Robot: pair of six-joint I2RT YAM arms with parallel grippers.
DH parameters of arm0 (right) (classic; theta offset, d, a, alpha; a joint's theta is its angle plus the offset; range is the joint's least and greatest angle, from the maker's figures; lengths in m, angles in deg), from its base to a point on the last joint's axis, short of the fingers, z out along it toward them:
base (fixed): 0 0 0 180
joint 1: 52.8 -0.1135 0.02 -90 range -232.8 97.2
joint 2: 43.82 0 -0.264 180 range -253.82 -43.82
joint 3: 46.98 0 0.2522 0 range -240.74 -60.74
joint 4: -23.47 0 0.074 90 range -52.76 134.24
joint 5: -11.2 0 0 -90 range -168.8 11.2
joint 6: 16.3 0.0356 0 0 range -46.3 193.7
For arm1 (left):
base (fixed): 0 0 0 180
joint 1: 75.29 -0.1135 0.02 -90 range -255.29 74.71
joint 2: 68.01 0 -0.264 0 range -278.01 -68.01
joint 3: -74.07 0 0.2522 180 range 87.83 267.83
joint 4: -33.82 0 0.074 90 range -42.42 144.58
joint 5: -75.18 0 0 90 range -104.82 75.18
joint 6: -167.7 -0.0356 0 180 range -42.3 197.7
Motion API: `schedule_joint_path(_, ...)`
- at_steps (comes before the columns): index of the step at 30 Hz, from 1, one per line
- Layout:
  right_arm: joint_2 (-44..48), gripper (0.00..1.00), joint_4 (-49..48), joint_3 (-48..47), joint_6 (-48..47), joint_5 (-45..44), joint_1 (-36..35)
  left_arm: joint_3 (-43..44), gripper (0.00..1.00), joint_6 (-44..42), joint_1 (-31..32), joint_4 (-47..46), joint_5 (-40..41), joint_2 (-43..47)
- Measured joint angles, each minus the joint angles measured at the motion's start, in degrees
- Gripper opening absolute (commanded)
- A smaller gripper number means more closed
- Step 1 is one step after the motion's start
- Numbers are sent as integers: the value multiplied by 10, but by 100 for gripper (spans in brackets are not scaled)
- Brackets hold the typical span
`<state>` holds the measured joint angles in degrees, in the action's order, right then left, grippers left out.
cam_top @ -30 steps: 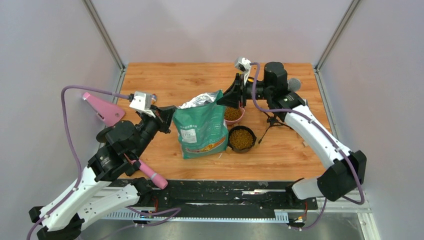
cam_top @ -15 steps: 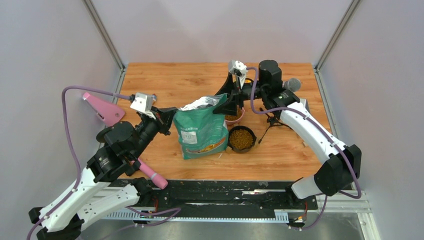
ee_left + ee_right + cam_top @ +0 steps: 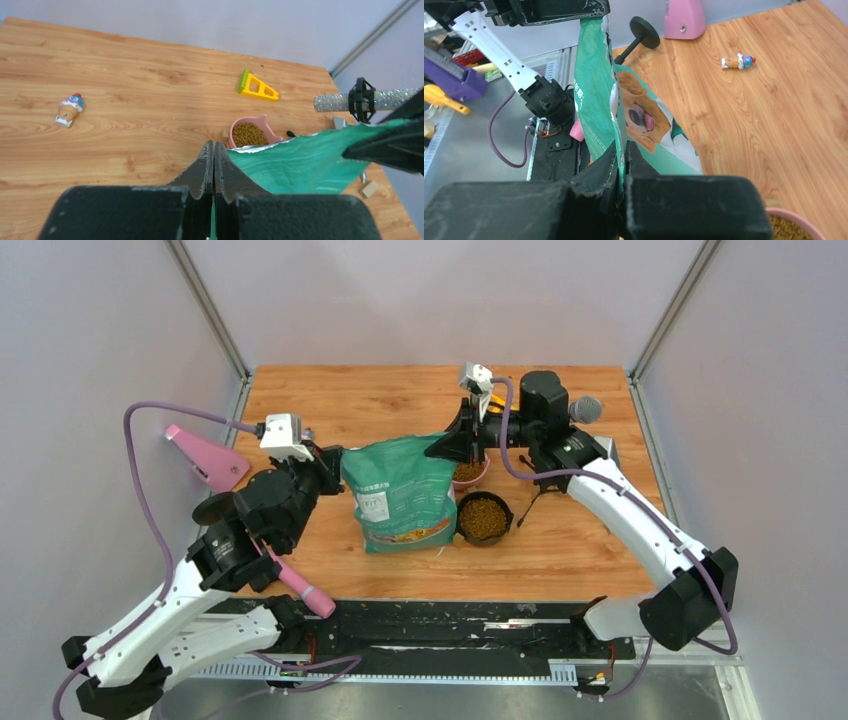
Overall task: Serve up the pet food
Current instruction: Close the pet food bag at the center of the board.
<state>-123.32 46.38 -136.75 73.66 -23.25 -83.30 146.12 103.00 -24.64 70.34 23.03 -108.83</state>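
With left gripper (image 3: 214,150) and right gripper (image 3: 621,155) each clamped on the bag (image 3: 405,495) at its top edges, I fear one slipping, flopping it over and scattering the pet food (image 3: 250,134) beside it.

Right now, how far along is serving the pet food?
Done: kibble sits in the pink bowl and the black bowl. In hand: left gripper and right gripper both pinch the top edge of the bag. Left: probably just releasing it.

The top view looks steeply down from behind both arms. The wrist views sit close behind the left tool (image 3: 214,150) and right tool (image 3: 622,150), sharing the bag (image 3: 310,160) just ahead.
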Motion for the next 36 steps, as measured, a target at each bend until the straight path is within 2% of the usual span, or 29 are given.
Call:
schedule_joint_path(5, 35, 0, 35, 15, 21, -52, -5, 13, 0, -2, 1, -14, 20, -33)
schedule_joint_path(6, 37, 0, 39, 15, 22, -53, -5, 13, 5, -10, 1, -19, 16, -34)
schedule_joint_path(7, 37, 0, 41, 15, 23, -53, -5, 13, 29, -21, 0, -24, 6, -34)
schedule_joint_path(8, 37, 0, 44, 14, 23, -51, -3, 13, 46, -35, -2, -29, -9, -33)
schedule_joint_path(9, 37, 0, 47, 13, 23, -49, -1, 13, 86, -52, -3, -32, -21, -33)
schedule_joint_path(11, 36, 0, 57, 9, 25, -45, 3, 18, 98, -89, -7, -38, -59, -32)
schedule_joint_path(18, 21, 0, 89, -17, 25, -40, 6, 108, 100, -235, -11, -62, -275, -69)
schedule_joint_path(24, 21, 0, 101, -21, 19, -24, 7, 231, 100, -372, -11, -26, -456, -176)
schedule_joint_path(29, 21, 0, 103, -21, 10, -4, 8, 303, 100, -482, -11, 64, -529, -274)
schedule_joint_path(33, 23, 0, 105, -21, -9, 1, 9, 351, 100, -549, -11, 160, -545, -339)
schedule_joint_path(36, 27, 0, 115, -20, -32, 8, 9, 351, 100, -587, -12, 205, -538, -349)
